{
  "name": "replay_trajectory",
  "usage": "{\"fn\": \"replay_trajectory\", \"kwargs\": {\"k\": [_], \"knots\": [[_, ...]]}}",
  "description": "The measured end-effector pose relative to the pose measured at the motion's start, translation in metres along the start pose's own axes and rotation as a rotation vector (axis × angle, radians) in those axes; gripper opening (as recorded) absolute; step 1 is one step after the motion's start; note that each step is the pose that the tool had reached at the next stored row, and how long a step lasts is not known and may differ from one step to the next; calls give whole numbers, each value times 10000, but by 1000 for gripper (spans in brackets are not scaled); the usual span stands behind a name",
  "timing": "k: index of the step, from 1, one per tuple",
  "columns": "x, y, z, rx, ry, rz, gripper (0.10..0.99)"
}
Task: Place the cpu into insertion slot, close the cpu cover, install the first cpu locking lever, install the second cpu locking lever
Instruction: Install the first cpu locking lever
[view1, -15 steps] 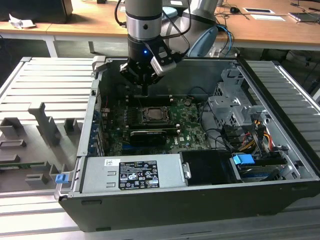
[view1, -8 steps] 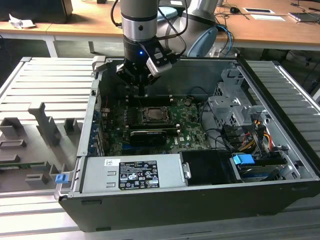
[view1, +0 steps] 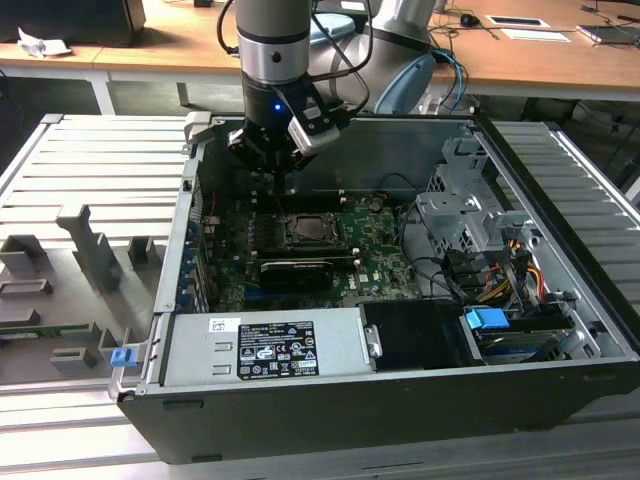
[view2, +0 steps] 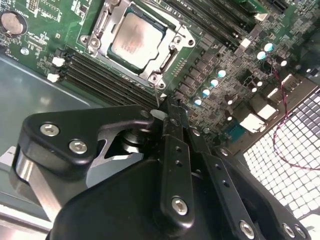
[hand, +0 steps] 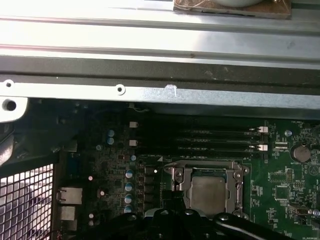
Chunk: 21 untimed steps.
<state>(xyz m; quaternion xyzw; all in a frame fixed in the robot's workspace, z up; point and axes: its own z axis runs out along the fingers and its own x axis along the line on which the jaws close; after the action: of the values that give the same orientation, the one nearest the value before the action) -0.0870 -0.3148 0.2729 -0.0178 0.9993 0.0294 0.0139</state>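
1. Hanging over the open computer case, the gripper sits at the end of the arm. It is low inside the case, toward the far wall.
2. The gripper's jaws look closed in the second wrist view, and I see nothing held between them.
3. The cpu lies flat in its slot on the green motherboard. In the exterior view it is just nearer than the gripper and a bit to the exterior view's right.
4. Both wrist views show the silvery top of the cpu facing up.
5. The cpu cover is down over the cpu. The chip shows through its square window.
6. A thin metal rod sticks up by the corner of the socket, close to the gripper's tips. I cannot tell if the locking levers are hooked down.
7. Long black memory slots run beside the socket.
8. A grey power box sits at the near side of the case.
9. The case rests on a grey grooved table.
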Motion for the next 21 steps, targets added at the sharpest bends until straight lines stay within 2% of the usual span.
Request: {"fn": "replay_trajectory", "kwargs": {"k": [4,8,13,17,19,21], "knots": [[8,-4,-1,1,1,0,106],[53,-4,-2,1,1,-1,106],[154,0,-1,0,1,-12,106],[231,9,29,-1,4,-63,106],[240,55,56,-2,5,-90,106],[244,137,91,-2,7,-115,106]]}}
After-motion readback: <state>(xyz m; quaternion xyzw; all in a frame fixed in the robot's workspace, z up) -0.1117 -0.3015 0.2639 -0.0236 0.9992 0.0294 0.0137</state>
